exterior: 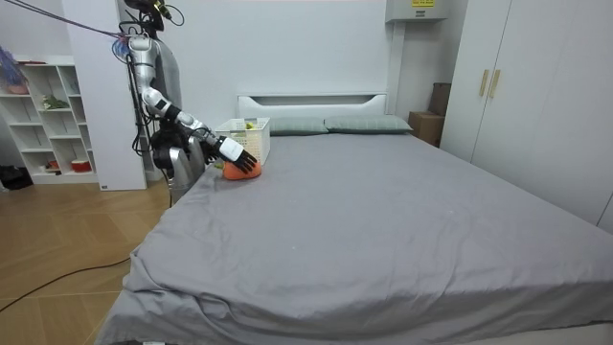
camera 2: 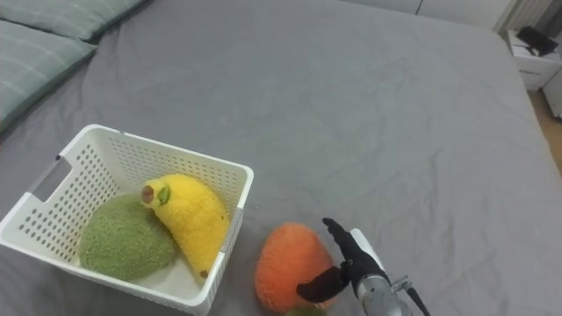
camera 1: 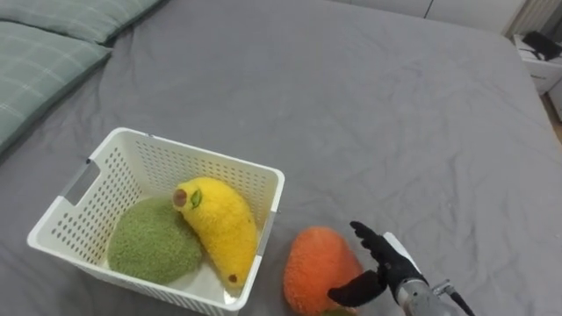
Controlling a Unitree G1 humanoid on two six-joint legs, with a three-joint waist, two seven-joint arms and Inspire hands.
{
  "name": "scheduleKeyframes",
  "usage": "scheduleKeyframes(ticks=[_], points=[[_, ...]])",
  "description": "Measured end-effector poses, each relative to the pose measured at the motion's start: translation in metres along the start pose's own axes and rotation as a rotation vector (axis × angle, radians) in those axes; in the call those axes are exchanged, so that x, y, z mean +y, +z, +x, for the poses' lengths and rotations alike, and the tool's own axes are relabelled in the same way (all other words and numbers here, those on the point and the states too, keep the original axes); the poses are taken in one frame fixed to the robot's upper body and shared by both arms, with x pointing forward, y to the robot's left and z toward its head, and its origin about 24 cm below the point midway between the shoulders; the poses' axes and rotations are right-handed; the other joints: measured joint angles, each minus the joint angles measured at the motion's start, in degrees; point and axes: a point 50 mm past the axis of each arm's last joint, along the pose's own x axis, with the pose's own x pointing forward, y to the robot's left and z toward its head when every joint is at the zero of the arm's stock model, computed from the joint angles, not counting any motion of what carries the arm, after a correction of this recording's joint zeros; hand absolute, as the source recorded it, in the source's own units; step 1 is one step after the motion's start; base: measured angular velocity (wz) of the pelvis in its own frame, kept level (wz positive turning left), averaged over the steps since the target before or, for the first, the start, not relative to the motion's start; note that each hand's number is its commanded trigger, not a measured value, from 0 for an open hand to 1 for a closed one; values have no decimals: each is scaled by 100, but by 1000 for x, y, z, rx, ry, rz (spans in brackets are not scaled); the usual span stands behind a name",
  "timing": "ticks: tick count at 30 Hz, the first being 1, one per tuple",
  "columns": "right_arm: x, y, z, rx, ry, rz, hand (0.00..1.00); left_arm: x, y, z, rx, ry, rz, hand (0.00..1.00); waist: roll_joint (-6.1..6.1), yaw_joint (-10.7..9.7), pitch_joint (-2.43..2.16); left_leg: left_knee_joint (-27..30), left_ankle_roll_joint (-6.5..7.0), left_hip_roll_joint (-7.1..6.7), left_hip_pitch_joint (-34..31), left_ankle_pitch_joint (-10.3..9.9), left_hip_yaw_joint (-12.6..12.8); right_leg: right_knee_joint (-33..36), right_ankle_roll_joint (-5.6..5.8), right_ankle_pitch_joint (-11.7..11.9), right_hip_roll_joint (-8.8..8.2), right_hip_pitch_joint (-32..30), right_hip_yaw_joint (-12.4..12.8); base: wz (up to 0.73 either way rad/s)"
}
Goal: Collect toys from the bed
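An orange plush toy [camera 1: 320, 268] lies on the grey bed just right of a white perforated basket [camera 1: 132, 151]. Inside the basket rest a yellow plush toy [camera 1: 219, 224] and a green plush toy [camera 1: 152, 240]. My right hand [camera 1: 379, 266] is against the orange toy's right side, fingers spread and thumb reaching toward it, not closed round it. In the room view I stand at the bedside with that hand [exterior: 237, 150] over the orange toy [exterior: 243, 172] next to the basket [exterior: 247, 134].
Green checked pillows [camera 1: 44, 53] lie at the bed's head, far left. A wide stretch of grey sheet [camera 1: 369, 105] extends beyond the basket. A white nightstand [camera 1: 540, 57] stands past the bed's far right edge.
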Motion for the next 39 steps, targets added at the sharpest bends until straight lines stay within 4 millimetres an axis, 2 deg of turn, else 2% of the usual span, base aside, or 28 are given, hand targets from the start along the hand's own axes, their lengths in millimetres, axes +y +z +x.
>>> scheduleKeyframes(ticks=[4, 6, 8, 9, 10, 11, 12, 13, 17, 27, 39], points=[[9, -5, 0, 24, 40, -33, 0, 1, 0, 0, -3, 1, 4, 0, -9, 23, 29, -1, -2, 2, -1, -2, -7, -3, 0, 0, 0, 6, -33, 0], [14, -10, 0, 44, 71, -65, 0, 1, 1, 0, -11, 2, 2, 0, -13, 71, 79, 5, -3, 2, -11, -7, -9, -3, 0, 0, -2, 5, -50, 0], [18, -14, -1, 61, 87, -75, 26, 0, 2, 0, -17, 0, 2, 0, -18, 88, 85, 29, -2, 10, -51, -31, -19, -3, 0, 0, -3, -3, -78, 3], [21, -17, 0, 75, 95, -73, 51, 0, 3, 0, -22, -2, 5, 0, -37, 98, 72, 33, -2, 10, -66, -33, -31, -5, 0, 0, -8, -7, -110, 7], [22, -19, 0, 81, 98, -72, 68, -1, 3, 0, -25, -3, 4, 0, -41, 104, 68, 35, -2, 10, -75, -33, -39, -5, 0, 0, -9, -10, -122, 6], [23, -21, 0, 89, 102, -71, 73, -1, 3, 0, -28, -4, 3, 0, -53, 123, 61, 37, -2, 10, -81, -34, -48, -6, 0, 0, -9, -12, -133, 4], [23, -22, 0, 93, 102, -72, 92, -1, 3, 0, -28, -4, 3, 0, -60, 131, 56, 39, -2, 9, -82, -36, -51, -6, 0, 0, -8, -11, -138, 3], [23, -22, 1, 92, 99, -72, 100, -1, 3, 0, -28, -3, 2, 0, -61, 135, 55, 40, -1, 8, -83, -37, -58, -6, 0, 0, -8, -10, -139, 0], [20, -21, 4, 89, 83, -76, 100, -2, 4, 0, -40, -6, 3, 0, -68, 153, 48, 38, -1, 6, -86, -37, -62, -7, 1, 0, -5, -9, -141, 0], [40, -24, 2, 109, 164, -90, 100, -2, 6, -1, -52, -7, 1, 0, -71, 244, 41, 39, 0, 3, -87, -36, -65, -8, 2, 0, -8, -5, -141, 0], [41, -23, 3, 105, 184, -115, 100, -2, 5, -1, -55, -9, -1, 0, -59, 311, 42, 84, 0, 2, -82, -35, -74, -8, 2, 0, -9, 2, -138, 0]])
